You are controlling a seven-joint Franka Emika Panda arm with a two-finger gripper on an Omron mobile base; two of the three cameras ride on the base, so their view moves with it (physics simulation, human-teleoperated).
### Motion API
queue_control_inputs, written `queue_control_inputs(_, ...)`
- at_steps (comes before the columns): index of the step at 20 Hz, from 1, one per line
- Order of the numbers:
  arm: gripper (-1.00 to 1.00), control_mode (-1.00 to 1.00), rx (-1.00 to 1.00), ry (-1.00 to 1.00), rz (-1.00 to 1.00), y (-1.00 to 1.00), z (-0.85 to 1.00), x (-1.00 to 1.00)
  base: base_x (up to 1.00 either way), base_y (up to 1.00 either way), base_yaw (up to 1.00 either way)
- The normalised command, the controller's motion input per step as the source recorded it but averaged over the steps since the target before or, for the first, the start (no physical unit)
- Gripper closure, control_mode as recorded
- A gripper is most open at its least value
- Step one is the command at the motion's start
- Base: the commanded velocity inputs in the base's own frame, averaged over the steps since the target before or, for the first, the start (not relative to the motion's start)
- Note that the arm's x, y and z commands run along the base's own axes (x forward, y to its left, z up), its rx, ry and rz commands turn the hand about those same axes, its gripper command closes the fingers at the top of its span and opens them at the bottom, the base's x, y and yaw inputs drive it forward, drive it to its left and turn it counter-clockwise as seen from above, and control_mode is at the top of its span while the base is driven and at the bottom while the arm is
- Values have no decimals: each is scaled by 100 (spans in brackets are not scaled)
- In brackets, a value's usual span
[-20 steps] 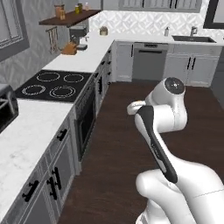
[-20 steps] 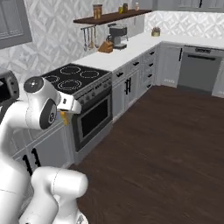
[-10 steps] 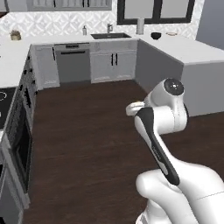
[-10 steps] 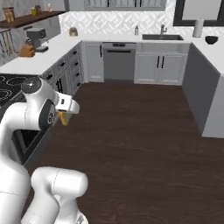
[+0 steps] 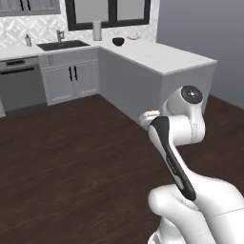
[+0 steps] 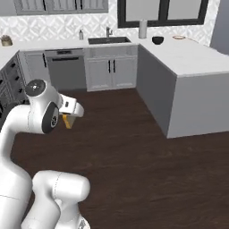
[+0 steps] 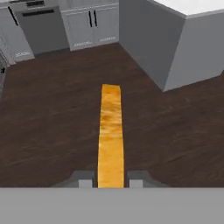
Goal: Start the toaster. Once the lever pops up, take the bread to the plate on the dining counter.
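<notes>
Floor: dark wood planks [image 6: 134,134], bare across the middle of the kitchen.
Dining counter: white marble slab [image 6: 192,56] on a grey base, jutting into the room at right; its corner shows in the hand view [image 7: 192,8].
Plate: small red-rimmed disc [image 6: 179,37] at the far end of the dining counter, near the wall.
Bowl: dark bowl [image 6: 157,40] on the same slab, just left of the plate.
Back wall: patterned white tile, dark-framed window [image 6: 163,11], sink with tap [image 6: 108,39], grey cabinets and a dishwasher [image 6: 65,71] beneath.
Arm: white arm folded close to the base, elbow high, hand held level over the floor, well short of the dining counter.
Gripper: [image 7: 110,181] closed part-way, both fingertips [image 7: 86,182] pressed against the slice.
Bread: golden-orange slice [image 7: 110,135], seen edge-on, clamped at its near end and projecting forward from the jaws; an orange corner shows below the hand in the right base view [image 6: 67,120].
</notes>
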Motion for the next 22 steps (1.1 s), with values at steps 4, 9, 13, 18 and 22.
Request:
queue_control_inputs(4,100,100,0,0,0,0,0,0,100,10,-51)
queue_control_inputs(9,100,100,0,0,0,0,0,0,100,1,-48)
queue_control_inputs(13,100,100,0,0,0,0,0,0,100,1,-49)
queue_control_inputs(18,100,100,0,0,0,0,0,0,100,0,-50)
queue_control_inputs(22,100,100,0,0,0,0,0,0,100,0,-49)
